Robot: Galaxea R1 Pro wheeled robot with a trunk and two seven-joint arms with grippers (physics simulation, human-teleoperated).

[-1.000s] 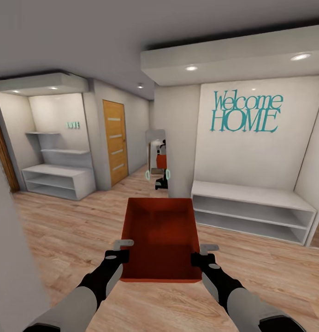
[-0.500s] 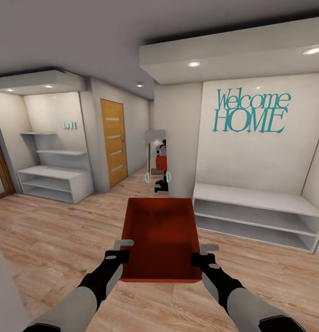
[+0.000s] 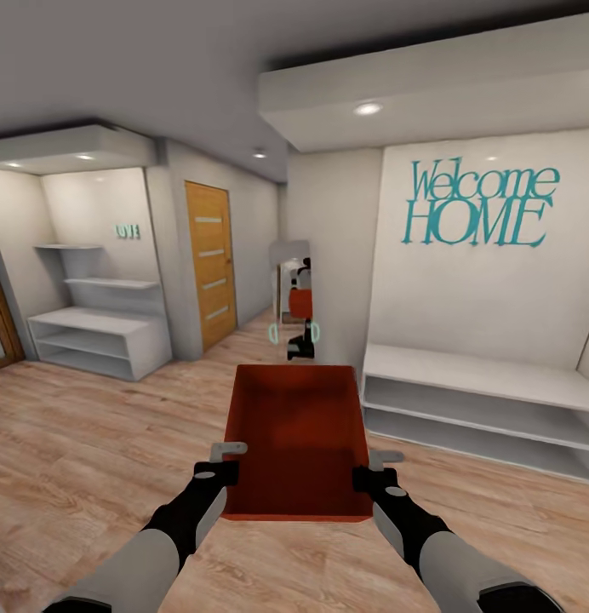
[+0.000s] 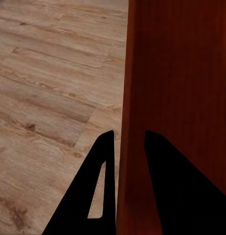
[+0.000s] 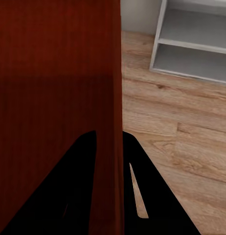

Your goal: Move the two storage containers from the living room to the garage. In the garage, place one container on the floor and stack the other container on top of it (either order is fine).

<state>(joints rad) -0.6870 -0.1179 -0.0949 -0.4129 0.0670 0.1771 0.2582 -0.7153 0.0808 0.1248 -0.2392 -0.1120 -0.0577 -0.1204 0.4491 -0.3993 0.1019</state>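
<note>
Both tools [image 3: 229, 449] clamping empty container [image 3: 297, 434]

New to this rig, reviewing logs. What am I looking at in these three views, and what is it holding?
It's a simulated wheeled robot with two arms, driven by a person. The big picture comes from a camera on its head, looking forward and down over both arms. The other two come from cameras near each gripper, looking along its two dark fingers.

In the head view, the left gripper and the right gripper carry one red-orange storage container between them, open side up and empty. Each wrist view shows why: one finger sits inside a side wall and one outside, so each gripper pinches a wall.

Around it is a light wood plank floor, white shelf units, a wooden door and a "Welcome HOME" wall sign. A narrow mirror ahead reflects the robot.
</note>
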